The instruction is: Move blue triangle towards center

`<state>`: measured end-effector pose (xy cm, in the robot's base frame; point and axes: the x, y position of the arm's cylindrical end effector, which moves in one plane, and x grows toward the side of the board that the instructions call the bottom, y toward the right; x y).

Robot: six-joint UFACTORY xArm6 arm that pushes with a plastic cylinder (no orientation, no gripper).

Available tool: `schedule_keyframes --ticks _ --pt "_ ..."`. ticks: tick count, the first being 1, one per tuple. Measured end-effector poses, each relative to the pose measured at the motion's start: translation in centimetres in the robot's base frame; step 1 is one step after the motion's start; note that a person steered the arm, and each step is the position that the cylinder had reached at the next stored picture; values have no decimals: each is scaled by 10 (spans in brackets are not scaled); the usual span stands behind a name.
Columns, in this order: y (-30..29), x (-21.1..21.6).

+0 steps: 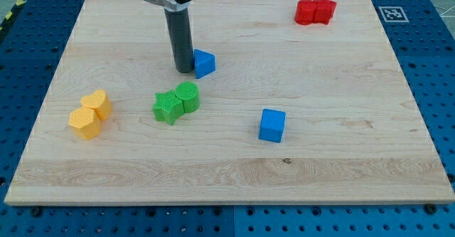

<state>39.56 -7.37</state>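
Left of the board's (398,123) center, above the green block (176,102), the blue triangle (204,63) sat touching your tip (184,70) on its left. No jaws existed here, only the rod. You needed a slow push rightward and slightly downward.

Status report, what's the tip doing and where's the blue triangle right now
My tip down on the board, against the blue triangle's left side in view. Triangle sits above centre. Green blocks just below it; blue cube further right.
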Motion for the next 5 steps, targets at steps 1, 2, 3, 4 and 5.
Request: schedule_keyframes --ticks 1,2,3,4,5 --pt "15 0" --pt "31 0" --pt "46 0" --pt "62 0" --pt "76 0"
